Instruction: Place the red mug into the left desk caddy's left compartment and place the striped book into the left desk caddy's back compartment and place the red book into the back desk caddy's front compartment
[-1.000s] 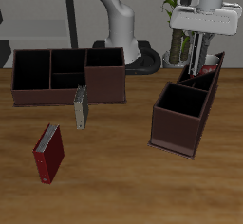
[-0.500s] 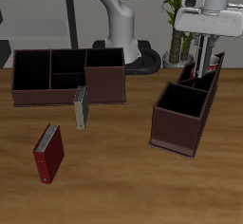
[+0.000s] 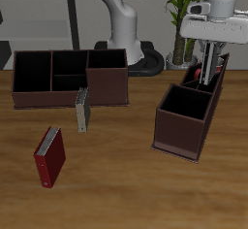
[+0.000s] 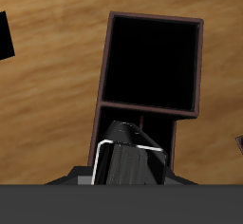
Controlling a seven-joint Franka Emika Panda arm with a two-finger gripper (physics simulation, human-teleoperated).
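We are looking at a table showing a warm wood grain with a smooth, faintly satin finish. Both desk caddies, the long one at the upper left of the exterior frame and the other at the right, are reading as dark brown, matt, board-like material with plain flat walls. The red book is showing a smooth, slightly glossy cover with a pale paper edge; the striped book is looking matt. The arm's shell is appearing as glossy white plastic, and the gripper as dark, dull metal or plastic.
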